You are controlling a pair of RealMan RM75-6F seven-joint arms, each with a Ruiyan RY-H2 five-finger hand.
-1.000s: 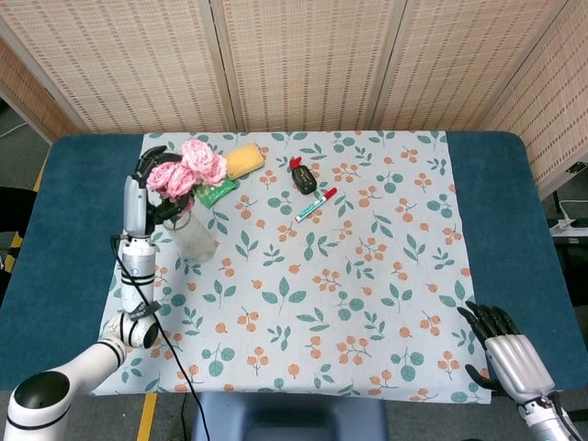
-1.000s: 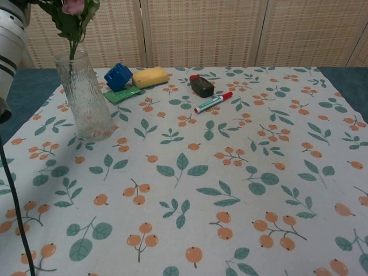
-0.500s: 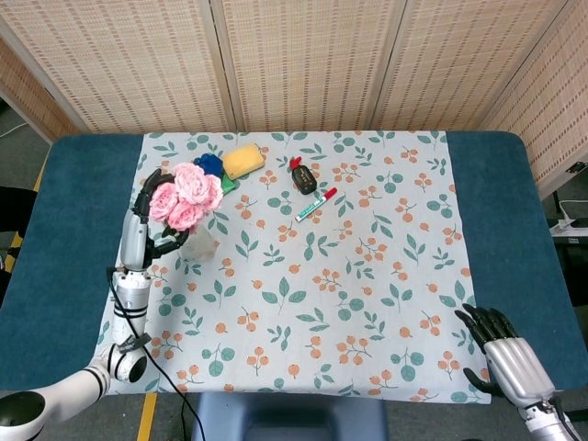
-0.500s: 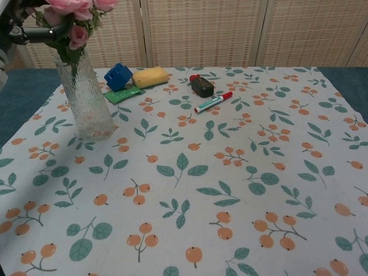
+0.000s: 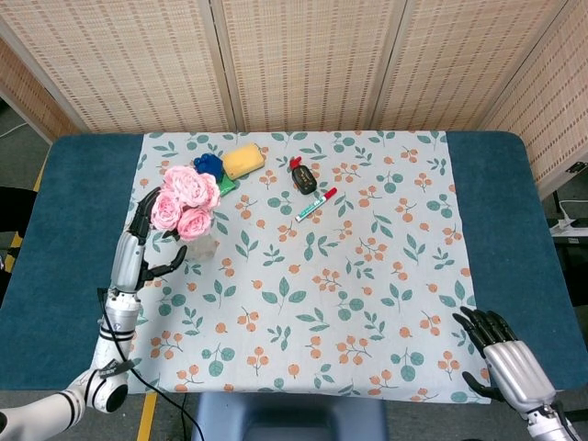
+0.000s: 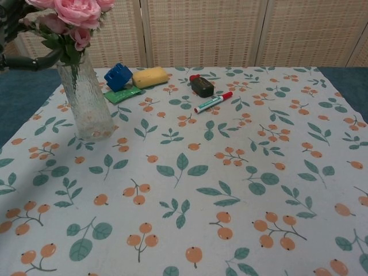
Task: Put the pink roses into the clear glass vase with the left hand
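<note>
Standing in the vase (image 6: 86, 98), roses (image 5: 186, 196) (pink) — left hand (image 5: 140, 243) open beside them.

Roses (image 6: 73, 16) in vase (image 6: 86, 103), far left on tablecloth (image 5: 367, 303). Left hand (image 5: 138, 243) just left of vase. Behind vase: block (image 6: 118, 76), packet (image 6: 122, 94), sponge (image 6: 150, 76) to their right. Marker (image 6: 213, 102) and small case (image 6: 201, 85) mid-back. Right hand (image 5: 505, 354) at front right corner.

Ribbed clear glass vase (image 6: 85, 98)
</note>
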